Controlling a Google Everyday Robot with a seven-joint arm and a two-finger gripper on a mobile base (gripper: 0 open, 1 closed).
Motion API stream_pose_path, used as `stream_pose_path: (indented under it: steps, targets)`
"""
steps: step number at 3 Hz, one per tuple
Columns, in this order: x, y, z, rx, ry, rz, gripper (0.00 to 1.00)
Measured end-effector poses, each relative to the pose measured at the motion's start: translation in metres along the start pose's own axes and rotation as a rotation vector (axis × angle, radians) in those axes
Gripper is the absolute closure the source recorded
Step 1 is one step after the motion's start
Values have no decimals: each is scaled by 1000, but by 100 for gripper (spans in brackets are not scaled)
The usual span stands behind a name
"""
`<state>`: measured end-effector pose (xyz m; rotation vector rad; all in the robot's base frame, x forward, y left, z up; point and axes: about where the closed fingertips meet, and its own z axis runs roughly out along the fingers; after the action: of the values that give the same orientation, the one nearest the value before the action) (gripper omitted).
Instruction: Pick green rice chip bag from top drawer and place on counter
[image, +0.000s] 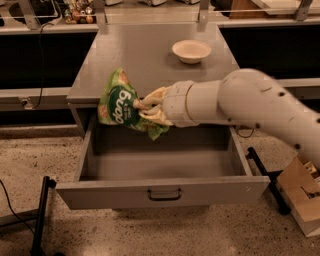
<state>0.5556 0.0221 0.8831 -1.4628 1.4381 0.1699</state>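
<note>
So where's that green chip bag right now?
In the camera view the green rice chip bag hangs left of centre, pinched in the gripper, over the open top drawer and at the front edge of the counter.

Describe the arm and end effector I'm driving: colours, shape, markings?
The arm is thick, rounded and off-white, with small dark dots along it and ringed cylindrical wrist segments. The end effector, at the front edge of the counter, has pale yellowish-tan fingers. No cables show on it.

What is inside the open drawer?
Only bare grey floor shows in the drawer. The pincer holds the chip bag above it, hiding the back.
</note>
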Motion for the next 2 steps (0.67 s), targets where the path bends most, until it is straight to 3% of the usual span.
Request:
stream_pose_path:
  steps: [1,2]
  targets:
    - [1,-50,-32,15,19,-11,100]
    - [31,-91,-26,-45,24,178,100]
